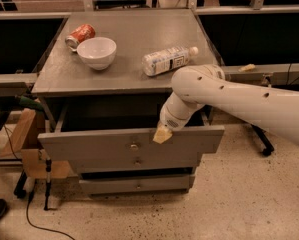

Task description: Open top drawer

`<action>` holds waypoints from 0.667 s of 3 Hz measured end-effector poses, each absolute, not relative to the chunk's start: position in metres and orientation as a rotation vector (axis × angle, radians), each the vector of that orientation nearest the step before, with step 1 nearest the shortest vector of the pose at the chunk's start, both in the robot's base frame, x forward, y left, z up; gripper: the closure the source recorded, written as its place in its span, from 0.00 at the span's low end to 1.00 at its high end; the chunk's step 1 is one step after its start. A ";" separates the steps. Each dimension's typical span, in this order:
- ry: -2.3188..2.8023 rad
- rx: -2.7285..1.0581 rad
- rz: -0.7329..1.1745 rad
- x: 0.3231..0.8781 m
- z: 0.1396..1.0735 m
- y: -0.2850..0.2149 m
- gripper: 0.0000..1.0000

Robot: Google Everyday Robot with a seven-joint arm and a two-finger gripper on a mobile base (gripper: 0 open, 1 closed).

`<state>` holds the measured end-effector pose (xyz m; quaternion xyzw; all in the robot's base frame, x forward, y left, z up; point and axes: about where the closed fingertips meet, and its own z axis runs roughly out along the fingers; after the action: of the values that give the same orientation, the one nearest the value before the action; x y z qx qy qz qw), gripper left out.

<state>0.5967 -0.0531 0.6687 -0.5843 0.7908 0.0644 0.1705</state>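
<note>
The top drawer [89,145] is a wide grey front with a small brass knob [134,146] at its centre. It stands pulled out from the cabinet, with a dark gap behind its upper edge. My gripper [162,134] reaches down from the white arm [229,96] and sits at the drawer front's upper edge, just right of the knob. Only its pale tip shows. Below are the mid-width drawer front [139,162] and the narrowest one [136,185], both pushed in further.
On the grey cabinet top [139,29] lie a red can [79,35], a white bowl [96,52] and a plastic bottle [166,60] on its side. A wooden piece [24,134] and a cable stand left of the cabinet. Dark desks run behind.
</note>
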 end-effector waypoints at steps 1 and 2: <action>2.168 -1.709 0.206 0.574 0.673 -0.056 0.04; 2.123 -1.745 0.214 0.563 0.675 -0.056 0.00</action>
<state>0.5625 -0.0558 0.6752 -0.6213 0.7560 0.0762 0.1914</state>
